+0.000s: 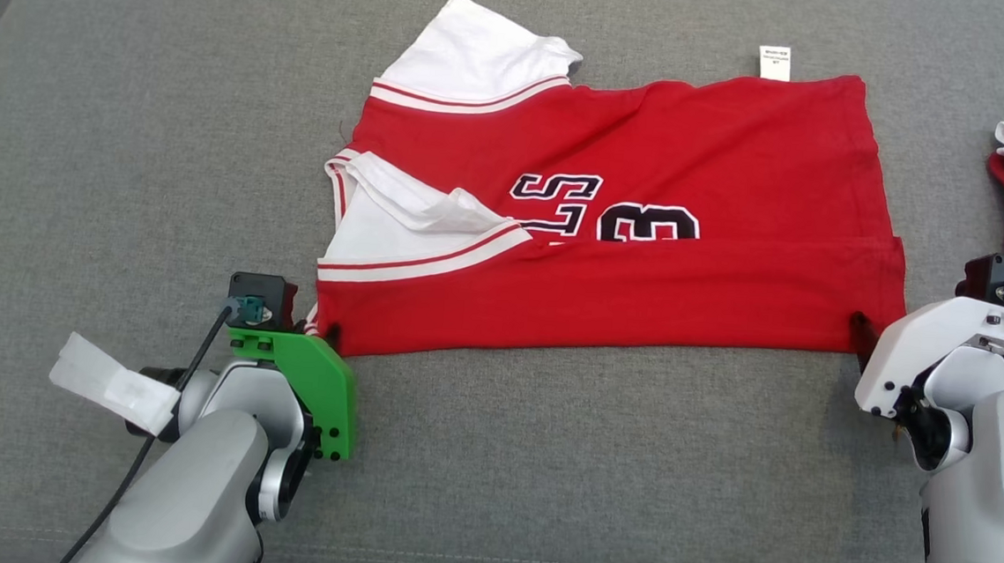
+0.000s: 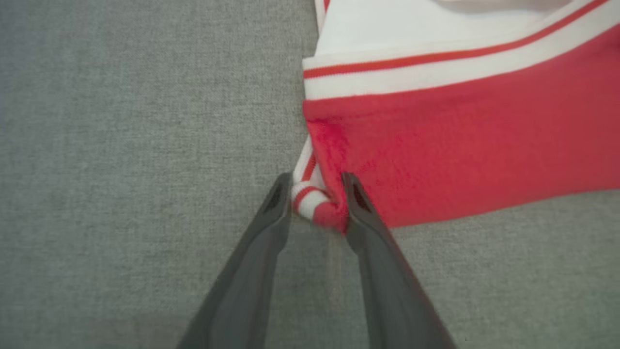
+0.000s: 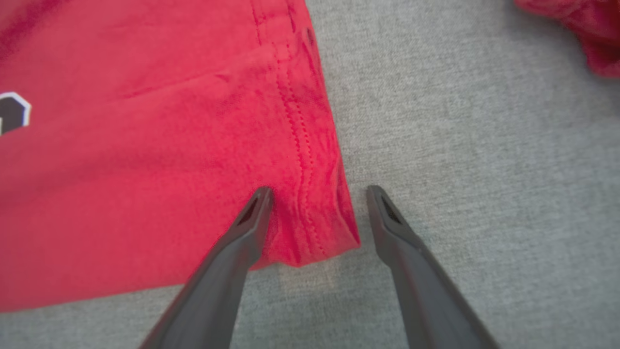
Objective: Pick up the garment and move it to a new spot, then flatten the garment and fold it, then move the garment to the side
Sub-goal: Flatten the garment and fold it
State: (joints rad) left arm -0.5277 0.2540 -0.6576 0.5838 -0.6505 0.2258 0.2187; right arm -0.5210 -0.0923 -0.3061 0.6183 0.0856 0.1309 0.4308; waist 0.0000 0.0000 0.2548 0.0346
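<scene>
The grey cloth-covered surface (image 1: 122, 158) carries the red jersey (image 1: 652, 151), which lies flat in the middle with its long axis running from left to right and its near edge folded over, just ahead of both arms. The right gripper (image 3: 319, 191) stands wide open astride the near right hem corner. The left gripper (image 2: 317, 184) has its fingers close on either side of the bunched near left corner, though I cannot tell whether they truly pinch it.
</scene>
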